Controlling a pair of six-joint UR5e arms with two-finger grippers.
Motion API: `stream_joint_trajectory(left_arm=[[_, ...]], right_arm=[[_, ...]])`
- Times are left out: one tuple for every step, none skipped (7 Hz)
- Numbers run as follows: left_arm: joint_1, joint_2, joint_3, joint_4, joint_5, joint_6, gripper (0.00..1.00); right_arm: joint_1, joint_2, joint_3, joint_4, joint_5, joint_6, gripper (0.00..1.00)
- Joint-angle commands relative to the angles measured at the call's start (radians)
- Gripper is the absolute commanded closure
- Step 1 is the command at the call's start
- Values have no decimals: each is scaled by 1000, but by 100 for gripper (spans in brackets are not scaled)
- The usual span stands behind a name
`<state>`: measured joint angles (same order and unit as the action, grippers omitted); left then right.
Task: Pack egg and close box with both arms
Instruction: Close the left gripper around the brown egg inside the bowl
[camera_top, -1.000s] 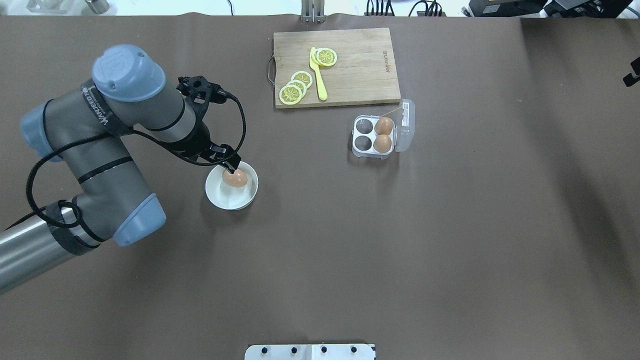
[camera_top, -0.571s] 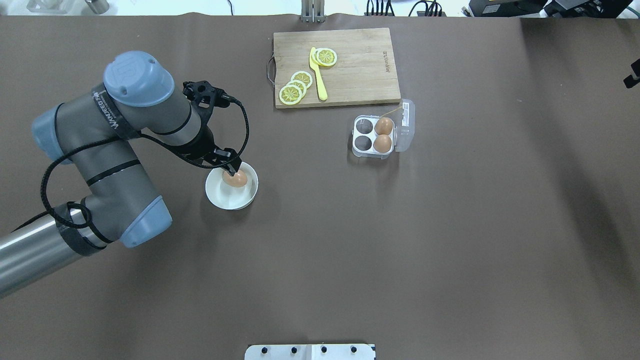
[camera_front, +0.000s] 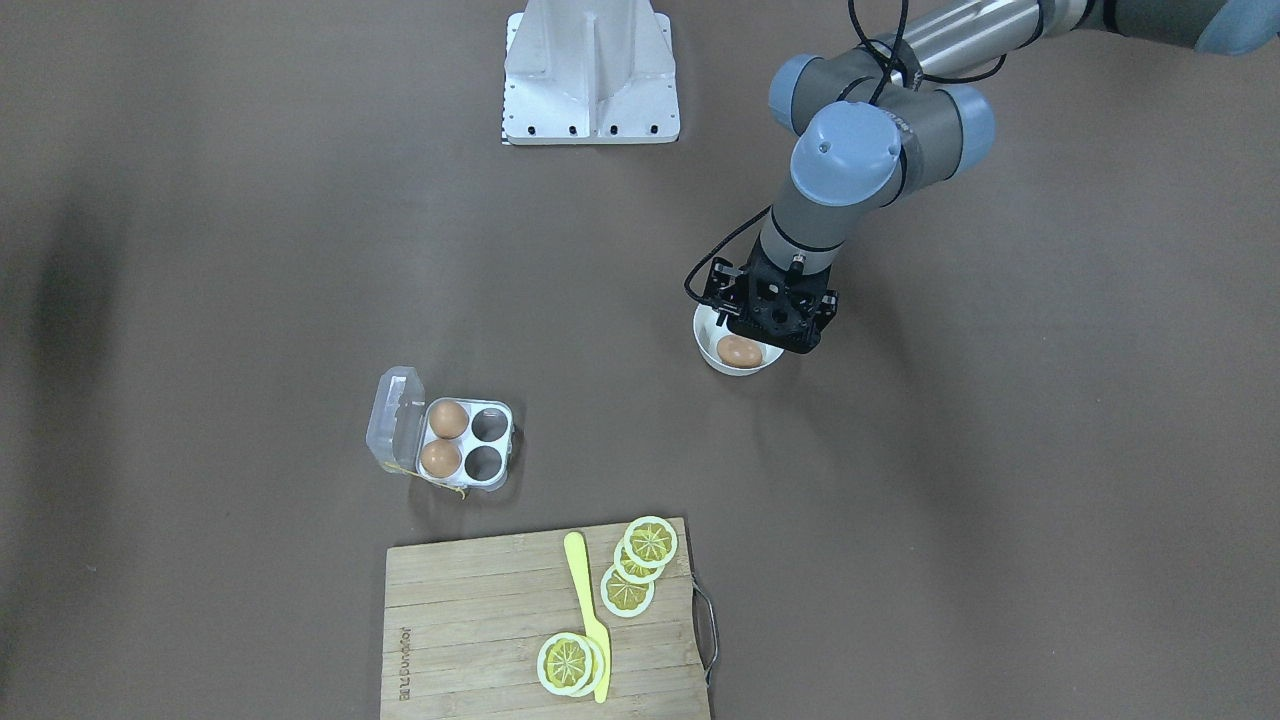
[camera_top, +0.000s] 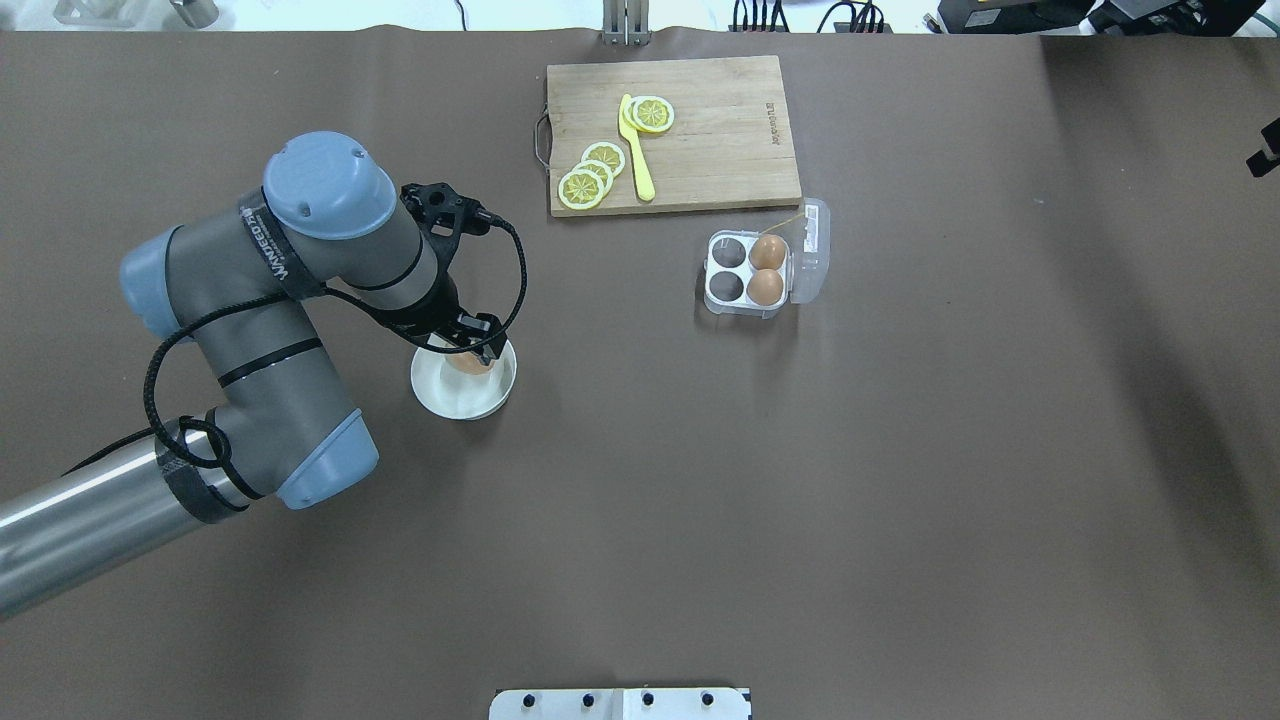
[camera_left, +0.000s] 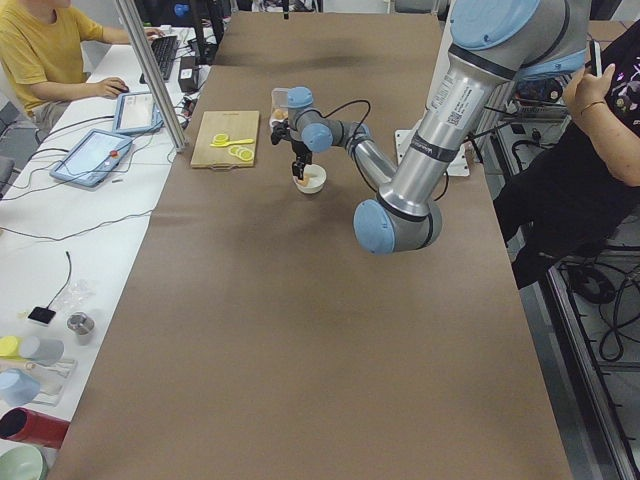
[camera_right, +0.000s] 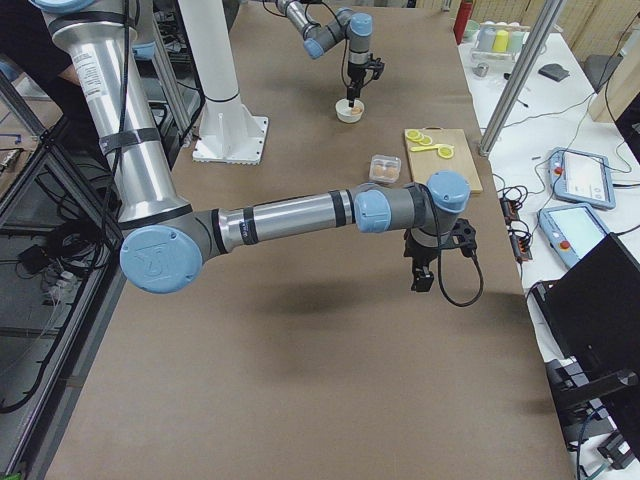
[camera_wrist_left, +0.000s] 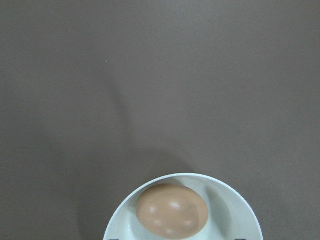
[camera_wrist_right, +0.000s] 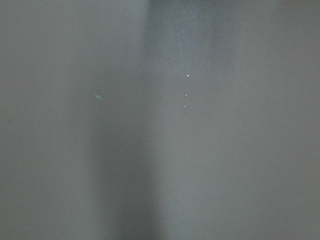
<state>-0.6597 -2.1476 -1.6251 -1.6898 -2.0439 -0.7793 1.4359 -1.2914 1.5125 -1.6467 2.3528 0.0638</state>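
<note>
A tan-brown egg lies in a round white bowl; it also shows in the left wrist view and, half hidden, in the overhead view. My left gripper hangs straight over it, jaws open, just above the bowl. The clear four-cell box stands with its lid open. It holds two more eggs beside two empty cells. My right gripper hovers over bare table; I cannot tell whether it is open or shut.
A wooden cutting board with lemon slices and a yellow knife lies behind the box. The white robot base stands at the table edge. People sit at the side benches in the left view.
My left arm has come down a little. Its gripper has shifted slightly over the egg, covering more of it.
</note>
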Motion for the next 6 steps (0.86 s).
stream_joint_trajectory(left_arm=[[8, 1, 43, -48, 1, 3, 18], [12, -2, 57, -53, 1, 2, 19], [17, -2, 57, -53, 1, 2, 19], [25, -2, 57, -53, 1, 0, 19], [28, -3, 57, -53, 1, -2, 19], [28, -5, 56, -53, 1, -2, 19]], right_arm=[[0, 1, 0, 1, -3, -1, 0], [0, 1, 0, 1, -3, -1, 0], [0, 1, 0, 1, -3, -1, 0], [0, 1, 0, 1, -3, 1, 0], [0, 1, 0, 1, -3, -1, 0], [0, 0, 0, 1, -3, -1, 0]])
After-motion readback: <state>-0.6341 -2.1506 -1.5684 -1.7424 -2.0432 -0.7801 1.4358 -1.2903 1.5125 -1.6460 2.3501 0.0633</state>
